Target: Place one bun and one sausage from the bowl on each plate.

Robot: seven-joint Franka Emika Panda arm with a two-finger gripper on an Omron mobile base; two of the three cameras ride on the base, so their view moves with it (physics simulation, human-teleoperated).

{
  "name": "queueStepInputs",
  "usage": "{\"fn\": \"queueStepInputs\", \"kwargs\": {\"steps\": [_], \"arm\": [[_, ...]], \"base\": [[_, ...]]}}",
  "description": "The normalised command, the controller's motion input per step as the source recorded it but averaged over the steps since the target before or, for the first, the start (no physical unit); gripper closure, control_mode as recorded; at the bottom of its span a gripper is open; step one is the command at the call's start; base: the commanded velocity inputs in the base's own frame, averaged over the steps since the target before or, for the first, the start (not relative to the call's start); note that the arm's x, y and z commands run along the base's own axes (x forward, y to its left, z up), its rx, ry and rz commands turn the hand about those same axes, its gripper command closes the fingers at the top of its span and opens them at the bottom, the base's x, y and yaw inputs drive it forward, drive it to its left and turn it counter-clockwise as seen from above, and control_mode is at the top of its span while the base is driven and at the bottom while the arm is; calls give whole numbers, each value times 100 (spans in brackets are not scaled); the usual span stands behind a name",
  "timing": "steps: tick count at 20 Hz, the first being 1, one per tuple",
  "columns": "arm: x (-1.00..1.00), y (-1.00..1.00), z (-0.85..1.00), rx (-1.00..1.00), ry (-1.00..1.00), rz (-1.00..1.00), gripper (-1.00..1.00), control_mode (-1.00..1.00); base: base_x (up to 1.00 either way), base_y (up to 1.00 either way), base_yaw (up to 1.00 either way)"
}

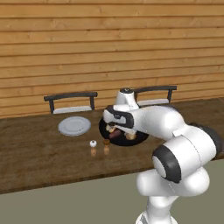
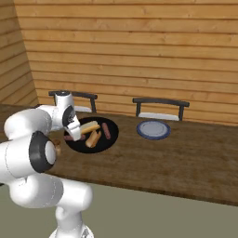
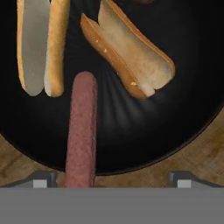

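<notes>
The counter [image 1: 35, 144] carries the black bowl [image 2: 109, 139], with a grey plate [image 1: 75, 125] to its left in the left base view and another plate [image 2: 153, 129] to its right in the right base view; both plates look bare, so I judge no item delivered yet. The arm hangs over the bowl's left side. Two split buns [image 3: 41, 43] [image 3: 131, 57] lie in the bowl, well ahead of the tool. The nearer sausage [image 3: 82, 131] runs lengthwise straight away from the camera, its near end over the rim by the left fingertip, off-centre in the gap. The gripper [image 3: 111, 180] stands wide and empty; the fingers [image 3: 40, 181] would need to shift left to straddle that sausage across its long axis
</notes>
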Motion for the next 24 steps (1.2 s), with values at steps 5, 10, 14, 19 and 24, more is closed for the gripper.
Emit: {"fn": "queueStepInputs", "kwargs": {"steps": [5, 10, 14, 19, 24], "arm": [[6, 20, -18, 6, 6, -7, -100, -100], [27, 1, -28, 6, 1, -3, -100, -100], [11, 0, -45, 6, 0, 0, -100, -100], [0, 0, -41, 6, 0, 0, -100, -100], [8, 0, -14, 2, 0, -2, 100, -100]], "base": [[0, 0, 0], [0, 0, 0], [0, 0, 0], [0, 0, 0], [0, 0, 0]]}}
